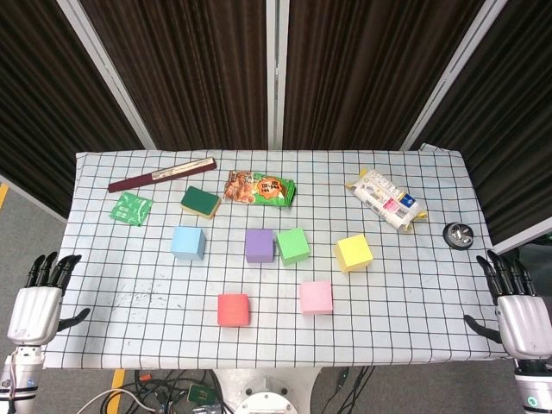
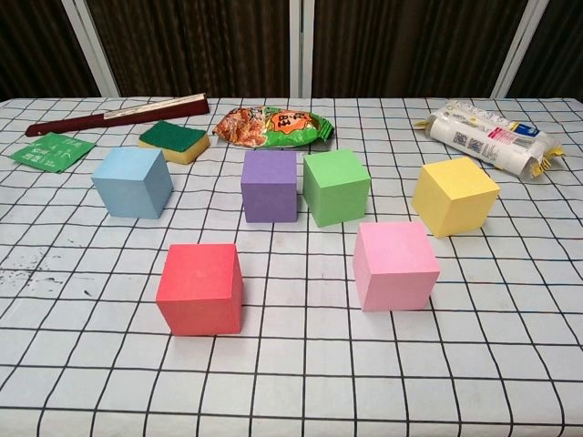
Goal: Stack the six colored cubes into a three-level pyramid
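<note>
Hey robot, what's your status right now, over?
Left robot hand and right robot hand open, off the table edges. Six cubes unstacked on the checked cloth. Nothing in the way.

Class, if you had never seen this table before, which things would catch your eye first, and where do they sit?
Six bright cubes stand apart mid-table: blue cube, purple cube, green cube and yellow cube in a row, with the red cube and pink cube nearer. A snack bag lies behind them.
</note>
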